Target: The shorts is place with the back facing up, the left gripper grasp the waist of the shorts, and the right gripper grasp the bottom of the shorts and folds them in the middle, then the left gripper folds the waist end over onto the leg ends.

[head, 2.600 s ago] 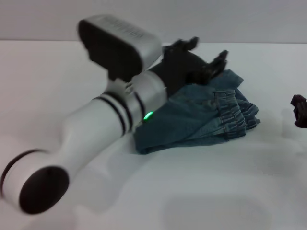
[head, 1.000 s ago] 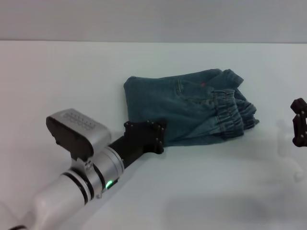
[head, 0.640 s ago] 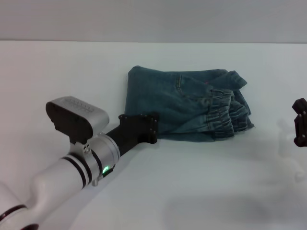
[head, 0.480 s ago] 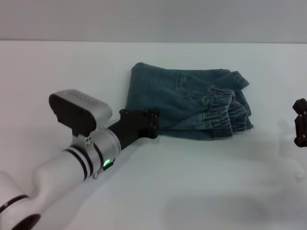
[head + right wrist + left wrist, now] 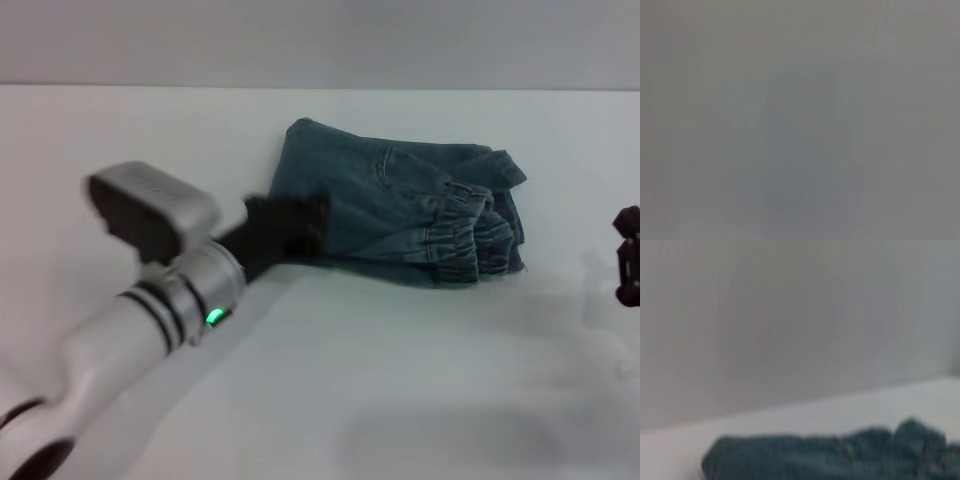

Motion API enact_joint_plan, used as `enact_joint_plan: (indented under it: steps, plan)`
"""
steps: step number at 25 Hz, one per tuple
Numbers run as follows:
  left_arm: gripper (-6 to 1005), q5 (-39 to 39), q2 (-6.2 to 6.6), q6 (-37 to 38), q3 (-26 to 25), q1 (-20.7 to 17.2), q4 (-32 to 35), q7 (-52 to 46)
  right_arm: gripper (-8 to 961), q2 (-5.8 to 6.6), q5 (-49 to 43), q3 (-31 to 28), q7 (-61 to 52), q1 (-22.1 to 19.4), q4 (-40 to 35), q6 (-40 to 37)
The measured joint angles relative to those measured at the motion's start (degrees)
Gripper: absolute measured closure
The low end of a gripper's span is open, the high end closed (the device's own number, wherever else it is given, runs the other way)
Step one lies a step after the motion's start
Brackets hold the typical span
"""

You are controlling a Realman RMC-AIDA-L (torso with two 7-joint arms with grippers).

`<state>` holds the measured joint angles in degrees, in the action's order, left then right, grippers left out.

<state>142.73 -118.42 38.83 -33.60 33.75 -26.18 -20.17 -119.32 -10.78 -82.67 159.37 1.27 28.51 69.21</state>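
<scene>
Head view: folded shorts (image 5: 400, 215) at centre of white desk (image 5: 420, 380), waist of the shorts (image 5: 470, 235) doubled over toward 3 o'clock. Left gripper (image 5: 285, 228) against the 9 o'clock edge, probably nudging it square; fingers nearly shut. Right gripper (image 5: 628, 255) parked at 3 o'clock, finger state impossible to tell.

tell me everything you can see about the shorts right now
The shorts are faded blue denim, folded into a compact bundle lying on the white table. The puckered elastic waistband sits on top toward the robot's right, layers stacked beneath it. A stitched pocket seam shows on the upper layer. The left gripper is at the bundle's near-left edge, seemingly touching it. The right gripper is well apart.
</scene>
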Motion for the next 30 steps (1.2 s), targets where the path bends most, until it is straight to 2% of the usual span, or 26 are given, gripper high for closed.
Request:
enact_joint_plan:
  steps: [3,6,10,11,14,17,25,30]
  plan:
    - [904,0.0,-0.20,13.9,-4.5,-5.9,-0.6,10.2,839,-0.14,3.2,0.0,1.0,-0.6,-0.4,0.9]
    - [895,-0.3,-0.38,22.0,-10.8,-10.9,-1.1,19.9,838,-0.17,9.8,0.0,2.0,-0.8,-2.7,1.6]
    - [883,-0.3,-0.10,25.0,-14.7,-12.6,-0.6,21.4,835,0.07,14.4,-1.0,3.0,0.1,-6.8,2.1]
    - [880,-0.4,-0.12,25.7,-17.2,-13.2,0.9,21.4,835,0.07,15.1,-1.2,3.8,0.1,-7.1,2.2]
    - [871,-0.4,-0.20,25.7,-17.9,-13.3,1.3,21.5,833,-0.13,15.9,-1.3,5.3,-0.4,-7.2,2.6]
    - [862,-0.3,-0.21,25.7,-18.0,-14.3,2.6,22.0,702,-0.25,16.8,-1.1,5.6,-1.0,-7.4,3.5]
    - [645,-0.3,-0.38,25.8,-17.5,-15.0,4.2,23.2,379,-0.36,18.8,-0.6,5.7,-1.2,-9.6,7.1]
    - [470,-0.3,-0.37,26.0,-17.5,-15.3,4.2,22.7,285,-0.39,19.0,-0.3,5.7,-1.2,-10.1,8.3]
